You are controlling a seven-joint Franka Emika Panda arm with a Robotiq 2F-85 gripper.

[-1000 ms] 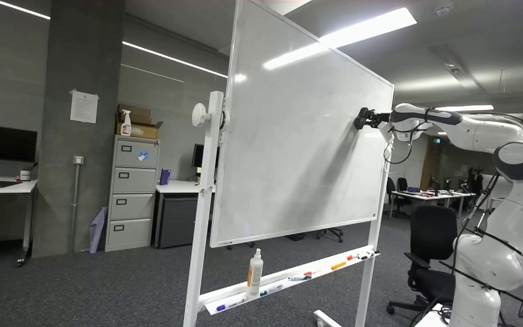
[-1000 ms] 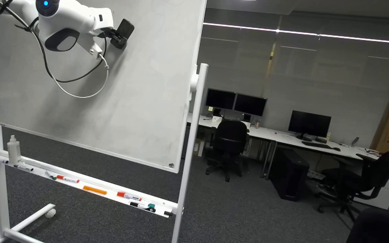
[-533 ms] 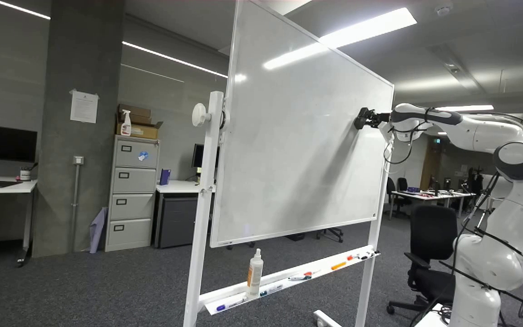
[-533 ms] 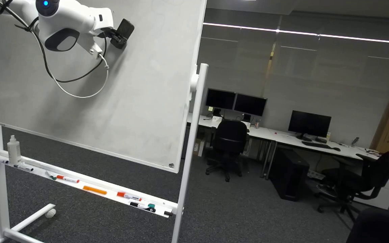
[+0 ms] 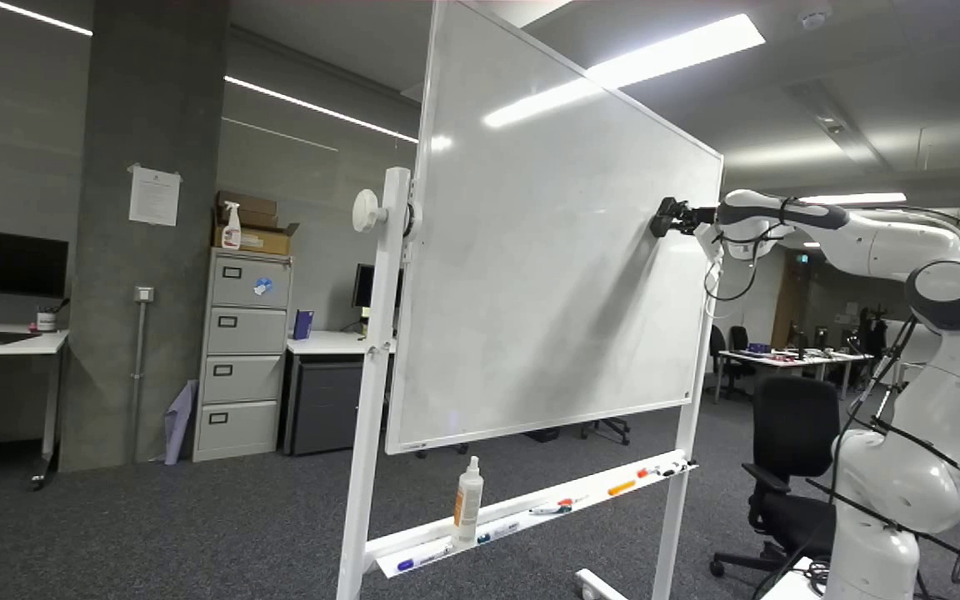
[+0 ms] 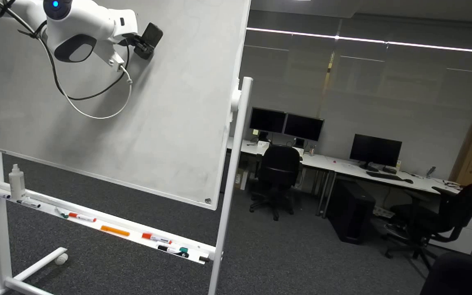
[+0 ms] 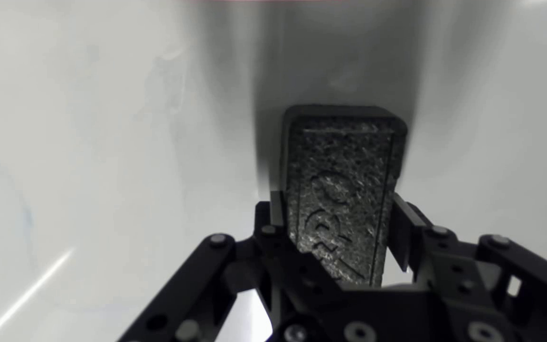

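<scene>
A black, rectangular felt eraser [image 7: 344,152] with letters pressed into its back sits between the jaws of my gripper [image 7: 337,204] in the wrist view. The left pad [image 7: 278,211] lies along one long side, and the right pad [image 7: 404,237] leans in against the opposite side near its tip. Both exterior views have the eraser [image 5: 662,220] right up at the whiteboard [image 5: 530,292], toward its upper part. Its dark shadow falls downward from there. Whether the eraser presses on the board, I cannot tell. Faint smudges mark the board's surface in the wrist view.
Below the board runs a white tray [image 6: 135,235] with several markers and a spray bottle [image 6: 16,183]. A looped cable [image 6: 96,118] hangs under the wrist. White posts [image 5: 377,367] hold the board on both sides. A black chair [image 5: 792,429] stands beside the arm's base.
</scene>
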